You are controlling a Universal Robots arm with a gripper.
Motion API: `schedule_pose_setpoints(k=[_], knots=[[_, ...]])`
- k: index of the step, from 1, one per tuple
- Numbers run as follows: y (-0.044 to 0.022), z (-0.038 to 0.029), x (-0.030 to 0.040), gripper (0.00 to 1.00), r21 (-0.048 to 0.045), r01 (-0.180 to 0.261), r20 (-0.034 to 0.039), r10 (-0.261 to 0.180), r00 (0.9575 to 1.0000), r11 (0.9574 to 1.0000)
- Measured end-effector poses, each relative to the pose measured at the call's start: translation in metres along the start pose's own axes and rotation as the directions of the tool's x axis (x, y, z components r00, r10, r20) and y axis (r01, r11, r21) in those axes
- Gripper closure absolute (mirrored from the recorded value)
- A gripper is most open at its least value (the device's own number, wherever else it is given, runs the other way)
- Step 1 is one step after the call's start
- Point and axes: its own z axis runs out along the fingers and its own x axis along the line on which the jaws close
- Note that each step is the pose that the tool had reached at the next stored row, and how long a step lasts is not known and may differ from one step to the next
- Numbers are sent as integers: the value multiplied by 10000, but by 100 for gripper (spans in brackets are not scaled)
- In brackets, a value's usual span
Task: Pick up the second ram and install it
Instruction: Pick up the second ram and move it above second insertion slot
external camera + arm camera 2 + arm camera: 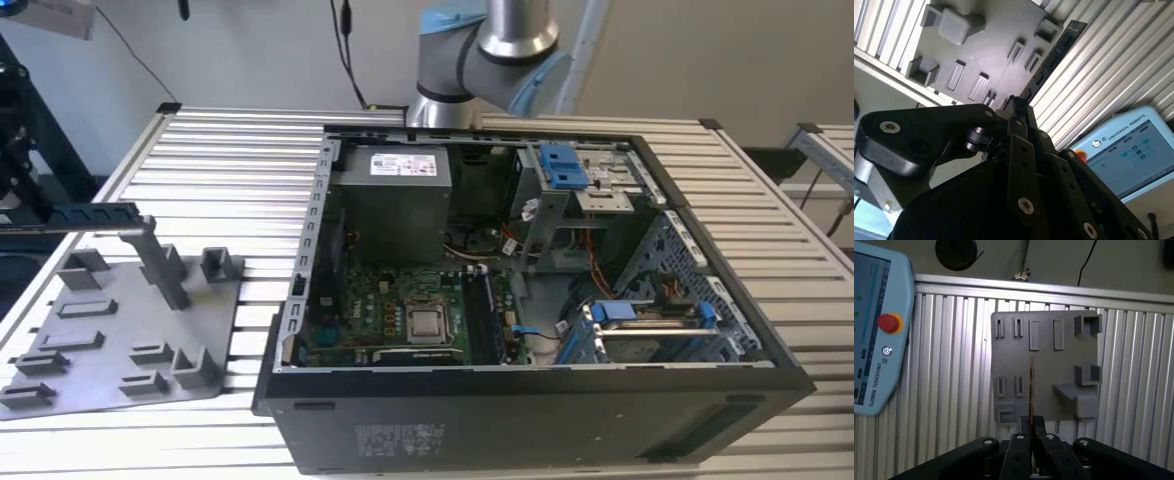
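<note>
- One gripper (1031, 424) is clamped on the second ram (1031, 382), with its two fingers pressed against the stick's flat faces in both wrist views.
- The one second ram hangs over the grey fixture tray (94, 375) (it is edge-on in the first wrist view, so it reads as a thin line). In the exterior view it lies level, just above the tall grey post (170, 270).
- One open computer case (534, 420) sits on the slatted table (200, 150), to the exterior view's right of the tray and well apart from the ram.
- One processor socket (427, 322) shows on the motherboard inside the case.
- One teach pendant (874, 330) with one red button (889, 322) lies on the slats near the tray.
</note>
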Motion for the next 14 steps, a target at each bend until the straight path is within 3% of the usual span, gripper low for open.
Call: schedule_pose_setpoints(k=[14], knots=[[-633, -10, 34, 86, 1, 0, 0, 0, 10000, 10000]])
